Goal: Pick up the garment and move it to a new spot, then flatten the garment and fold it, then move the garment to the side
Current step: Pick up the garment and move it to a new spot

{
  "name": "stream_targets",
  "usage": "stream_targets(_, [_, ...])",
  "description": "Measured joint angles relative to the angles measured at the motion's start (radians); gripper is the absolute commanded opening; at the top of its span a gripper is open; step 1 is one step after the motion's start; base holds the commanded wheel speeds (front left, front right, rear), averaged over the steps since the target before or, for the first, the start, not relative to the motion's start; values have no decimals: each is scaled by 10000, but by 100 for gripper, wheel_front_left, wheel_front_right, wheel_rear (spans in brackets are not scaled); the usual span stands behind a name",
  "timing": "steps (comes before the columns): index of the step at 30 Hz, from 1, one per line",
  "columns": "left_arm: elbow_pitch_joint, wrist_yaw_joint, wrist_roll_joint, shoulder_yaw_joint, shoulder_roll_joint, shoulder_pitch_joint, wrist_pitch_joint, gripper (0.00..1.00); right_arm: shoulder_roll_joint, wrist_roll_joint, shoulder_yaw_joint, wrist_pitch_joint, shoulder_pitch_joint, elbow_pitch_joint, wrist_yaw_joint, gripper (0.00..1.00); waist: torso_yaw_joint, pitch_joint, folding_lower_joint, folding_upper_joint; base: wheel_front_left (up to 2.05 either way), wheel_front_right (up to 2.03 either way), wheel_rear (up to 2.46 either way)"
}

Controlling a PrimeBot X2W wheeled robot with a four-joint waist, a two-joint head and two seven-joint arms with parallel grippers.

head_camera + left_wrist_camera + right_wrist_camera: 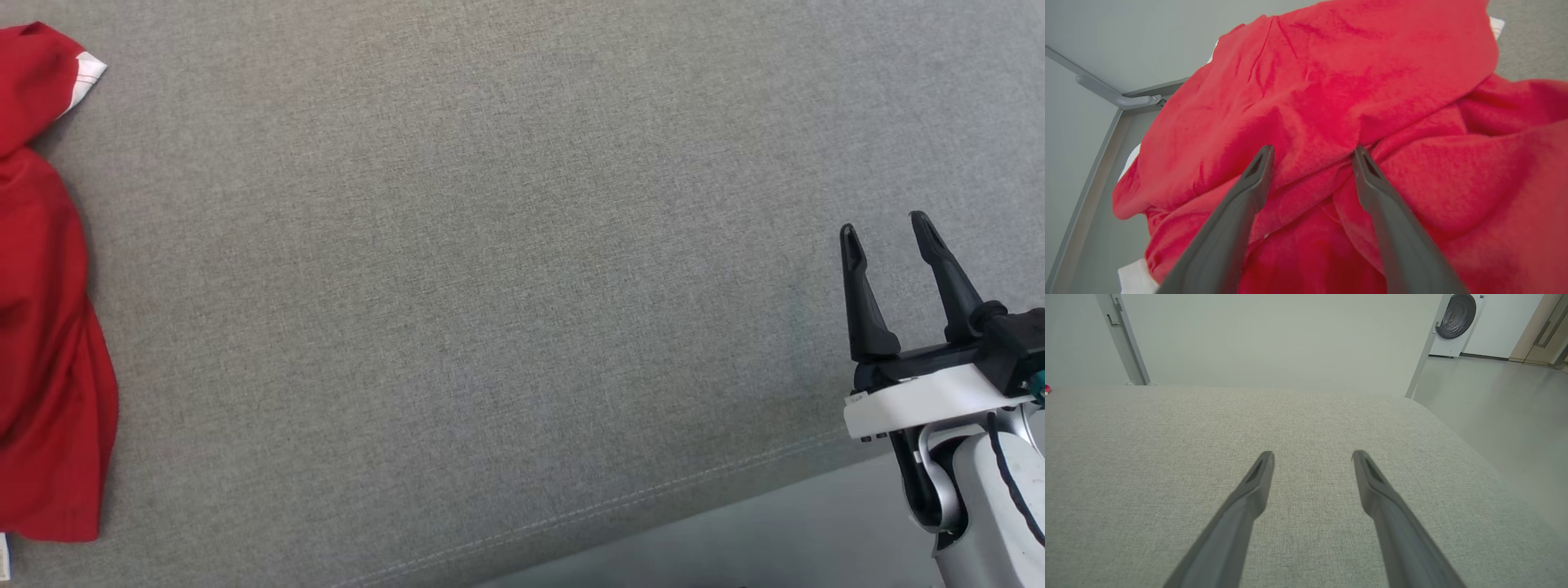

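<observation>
Red garment (49, 327) — one, bunched — left claw (1312, 155) and right claw (886, 224) both agape

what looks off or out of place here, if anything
The red garment lies crumpled in a heap at the left side of the grey cushion, folds bunched rather than flat. Nothing looks torn, spilled or damaged.

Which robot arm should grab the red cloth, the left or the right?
Probably the left. The left gripper is open right at the red garment, with its tips at a fold. The right gripper is open over the bare grey fabric surface, far from it.
</observation>
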Motion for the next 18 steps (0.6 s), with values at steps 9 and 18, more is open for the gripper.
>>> stream_targets(9, [403, -13, -2, -217, -119, -362, -94, 0, 71, -38, -19, 0, 87, -6, 13, 100, 226, -124, 0, 0, 0, 0, 0])
stream_targets(18, [226, -65, -10, -487, -481, -1161, -857, 0, 184, -82, -132, 0, 124, 44, 102, 100, 436, -333, 0, 0, 0, 0, 0])
